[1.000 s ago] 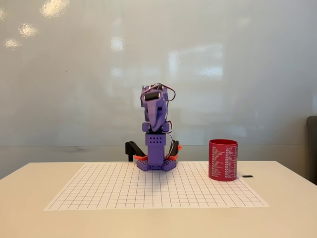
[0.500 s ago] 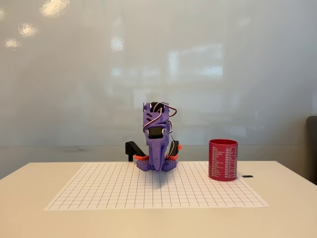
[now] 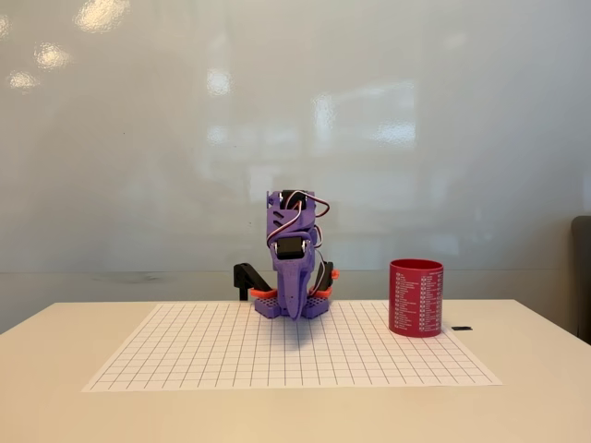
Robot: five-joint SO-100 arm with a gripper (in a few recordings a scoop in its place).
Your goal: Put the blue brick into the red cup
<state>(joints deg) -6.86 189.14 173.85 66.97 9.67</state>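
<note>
Seemingly the work was over, since the purple arm sat folded at its base with its gripper [image 3: 293, 312] pointing down at the grid mat [image 3: 185, 355], jaws unreadable, the red cup [image 3: 416, 297] stood well to its right in the fixed view, and any blue brick, unseen on the table, was probably inside it.

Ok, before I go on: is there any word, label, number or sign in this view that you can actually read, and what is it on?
Nothing can be read at this size.
Red straight-sided cylindrical cup: columns of small white print down its side, too small and blurred to read.
White paper grid mat: ruled lines, no text that can be made out.
Purple robot arm: no lettering visible.
Small dark object right of the cup: too small to tell.
</note>
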